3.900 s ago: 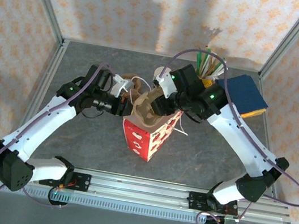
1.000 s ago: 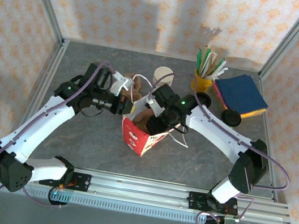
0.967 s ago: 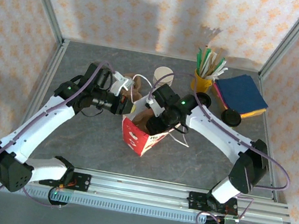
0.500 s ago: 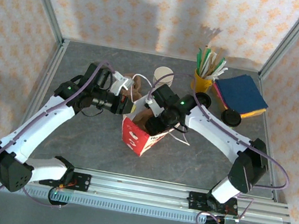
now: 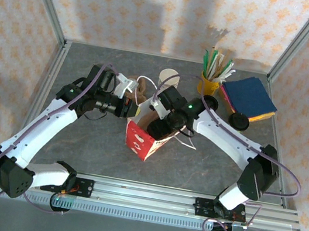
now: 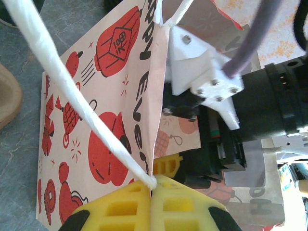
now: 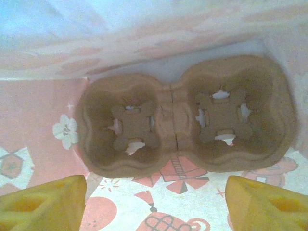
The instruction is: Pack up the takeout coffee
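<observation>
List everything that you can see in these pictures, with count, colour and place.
paper bag: one, red and white, table centre, open
bag handles: two, white cord, one pinched by the left gripper
cup carriers: two, brown, one with two slots inside the bag, one on the table behind the left gripper
takeout coffee cup: one, pale, behind the bag
yellow mug: one, holding green and pale sticks, far right
napkin stack: one, blue over yellow, far right corner
black lids: two, near mug and stack
table: one, grey
left gripper: yellow fingers, shut on one handle
right gripper: yellow fingers, open, inside the bag
</observation>
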Motion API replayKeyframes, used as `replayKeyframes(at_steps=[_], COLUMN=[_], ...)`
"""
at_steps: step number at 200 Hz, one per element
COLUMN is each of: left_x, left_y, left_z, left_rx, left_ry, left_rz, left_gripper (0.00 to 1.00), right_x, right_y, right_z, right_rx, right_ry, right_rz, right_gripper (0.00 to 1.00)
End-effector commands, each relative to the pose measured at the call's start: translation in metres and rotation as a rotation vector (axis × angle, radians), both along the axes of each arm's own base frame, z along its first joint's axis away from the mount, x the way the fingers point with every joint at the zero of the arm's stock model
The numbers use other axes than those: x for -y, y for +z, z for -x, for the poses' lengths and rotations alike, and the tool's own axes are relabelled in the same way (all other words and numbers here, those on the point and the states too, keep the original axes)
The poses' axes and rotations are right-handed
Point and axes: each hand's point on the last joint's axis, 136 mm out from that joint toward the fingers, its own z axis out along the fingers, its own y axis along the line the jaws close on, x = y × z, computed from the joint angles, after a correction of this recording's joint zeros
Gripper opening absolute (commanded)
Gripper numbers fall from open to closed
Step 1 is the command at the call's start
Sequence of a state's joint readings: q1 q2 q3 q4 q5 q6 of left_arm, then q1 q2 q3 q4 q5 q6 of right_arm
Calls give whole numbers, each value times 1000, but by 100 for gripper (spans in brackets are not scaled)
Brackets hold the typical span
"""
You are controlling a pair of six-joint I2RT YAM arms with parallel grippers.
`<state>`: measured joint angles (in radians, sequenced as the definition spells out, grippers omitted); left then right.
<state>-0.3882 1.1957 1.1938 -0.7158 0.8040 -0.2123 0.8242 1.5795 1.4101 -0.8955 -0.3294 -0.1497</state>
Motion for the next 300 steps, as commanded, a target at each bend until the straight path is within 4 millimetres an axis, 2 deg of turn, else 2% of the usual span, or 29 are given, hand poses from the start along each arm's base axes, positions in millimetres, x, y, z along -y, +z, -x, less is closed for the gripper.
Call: replayKeyframes(at_steps=[1, 32, 54, 86, 111, 132, 153, 166, 175, 184, 187, 198, 215, 239, 275, 280, 300], left_x=[2, 2, 2, 2, 2, 1, 0, -2, -5, -6, -6, -10, -20, -32, -61, -64, -69], left_y=[3, 2, 1, 2, 2, 1, 1, 3, 5, 8, 10, 16, 26, 48, 93, 98, 110], left_z=[-6, -5, -6, -6, -7, -9, -10, -11, -13, -15, -15, -20, -28, -35, -44, -44, -43], left_rx=[22, 16, 12, 12, 13, 6, -2, 15, 34, 52, 61, 86, 143, 250, 424, 440, 487], left_ry=[8, 9, 15, 16, 21, 34, 51, 54, 65, 69, 70, 85, 137, 192, 349, 363, 383], left_rz=[19, 14, 12, 9, 13, 8, 5, -6, -20, -28, -30, -50, -94, -128, -137, -135, -133], left_gripper=[0, 0, 0, 0, 0, 0, 18, 29, 36, 42, 44, 49, 57, 64, 72, 73, 73], right_x=[-5, -9, -16, -22, -21, -14, 1, 18, 34, 46, 54, 70, 82, 87, 89, 85, 76], right_y=[30, 50, 74, 120, 143, 163, 187, 196, 199, 192, 199, 196, 191, 180, 151, 141, 124], right_z=[-5, -5, -4, 1, 0, -8, -16, -19, -23, -26, -22, -21, -18, -17, -25, -28, -34], right_rx=[86, 112, 141, 185, 217, 240, 252, 253, 253, 239, 243, 219, 184, 147, 120, 110, 86], right_ry=[-7, -14, -17, -34, -78, -189, -354, -491, -610, -712, -742, -858, -951, -1014, -1093, -1097, -1097], right_rz=[-69, -135, -226, -383, -461, -511, -585, -627, -649, -645, -669, -686, -692, -689, -576, -543, -486], right_gripper=[77, 79, 78, 78, 78, 78, 79, 79, 78, 76, 76, 74, 74, 74, 72, 71, 69])
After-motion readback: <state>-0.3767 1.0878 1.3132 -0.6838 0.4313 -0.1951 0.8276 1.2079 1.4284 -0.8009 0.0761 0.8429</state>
